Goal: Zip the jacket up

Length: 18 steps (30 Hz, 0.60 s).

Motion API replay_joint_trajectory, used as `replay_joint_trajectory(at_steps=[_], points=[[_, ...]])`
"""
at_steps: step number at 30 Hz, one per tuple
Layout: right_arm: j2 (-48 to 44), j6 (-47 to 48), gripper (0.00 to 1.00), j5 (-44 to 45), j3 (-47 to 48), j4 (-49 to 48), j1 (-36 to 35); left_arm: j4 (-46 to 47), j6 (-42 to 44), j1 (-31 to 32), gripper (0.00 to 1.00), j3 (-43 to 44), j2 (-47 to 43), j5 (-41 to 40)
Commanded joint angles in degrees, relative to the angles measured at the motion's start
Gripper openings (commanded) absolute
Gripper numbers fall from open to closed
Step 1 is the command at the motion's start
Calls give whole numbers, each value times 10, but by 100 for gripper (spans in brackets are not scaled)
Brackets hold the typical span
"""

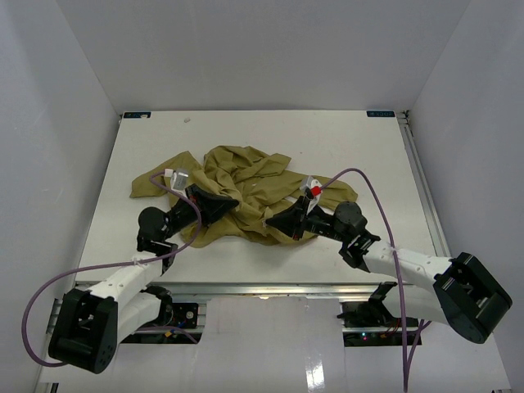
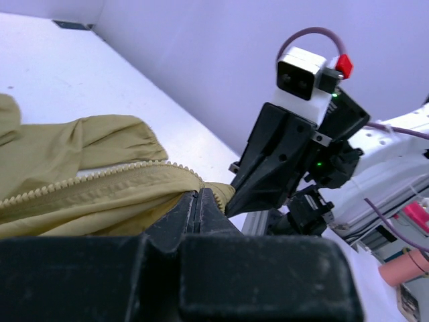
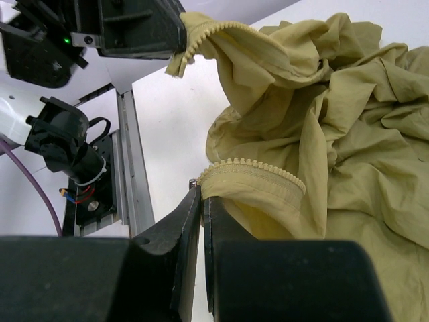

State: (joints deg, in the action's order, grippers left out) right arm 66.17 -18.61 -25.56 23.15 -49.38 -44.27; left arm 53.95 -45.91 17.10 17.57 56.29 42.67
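Observation:
The olive jacket (image 1: 246,184) lies crumpled in the middle of the table. My left gripper (image 1: 232,204) is shut on the jacket's front edge, pinching the end of one toothed zipper strip (image 2: 100,178). My right gripper (image 1: 272,223) is shut on the end of the other zipper strip (image 3: 251,168), where a small metal piece (image 3: 193,182) shows at the fingertips. In the right wrist view the left gripper (image 3: 175,30) holds its zipper end (image 3: 201,33) a short way off. The two zipper ends are apart.
The table's near edge and a metal rail (image 1: 262,286) run well below both grippers in the top view. White enclosure walls (image 1: 65,123) stand on three sides. A purple cable (image 1: 360,180) loops above the right arm, another (image 1: 176,196) over the left arm.

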Motion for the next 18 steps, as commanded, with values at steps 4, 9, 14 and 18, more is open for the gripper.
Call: replay_joint_trajectory(at_steps=[4,9,14,18], points=[[-1,8,8,-34,49,-59,2,218,-59,3,0,-21,36,62],[1,-4,8,-64,61,-76,2,328,-103,2,0,-36,63,67],[4,-8,8,-73,74,-75,2,444,-165,3,0,-30,124,84],[8,-10,8,-78,81,-74,0,490,-191,2,0,-20,156,89]])
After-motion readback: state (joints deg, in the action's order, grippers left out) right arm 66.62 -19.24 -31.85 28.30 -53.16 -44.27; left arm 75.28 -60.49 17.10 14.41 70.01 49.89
